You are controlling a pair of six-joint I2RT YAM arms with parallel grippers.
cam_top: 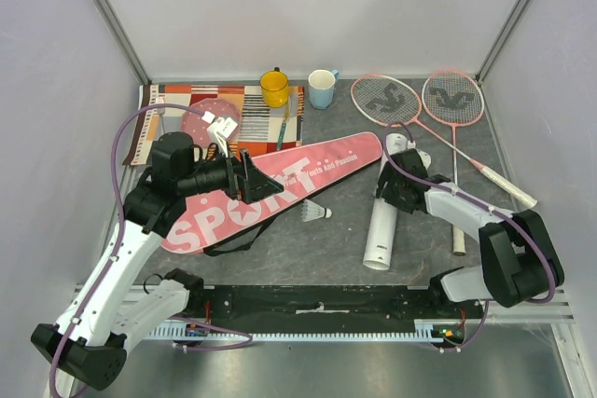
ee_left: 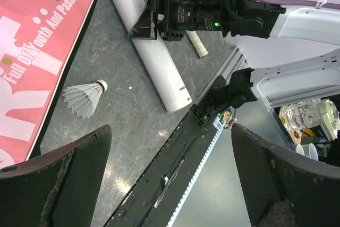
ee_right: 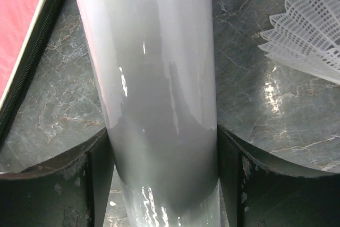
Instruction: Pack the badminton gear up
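Note:
The pink SPORT racket bag lies flat at centre left; it also shows in the left wrist view. My left gripper hovers open and empty over it. The long white tube lies on the table right of the bag. My right gripper is shut on the tube near its middle, a finger pressed against each side. One white shuttlecock lies between bag and tube. Two pink rackets lie at the back right.
A yellow mug and a blue mug stand at the back. A pink dotted plate sits on a striped placemat at the back left. A black rail runs along the near edge. Walls close in on three sides.

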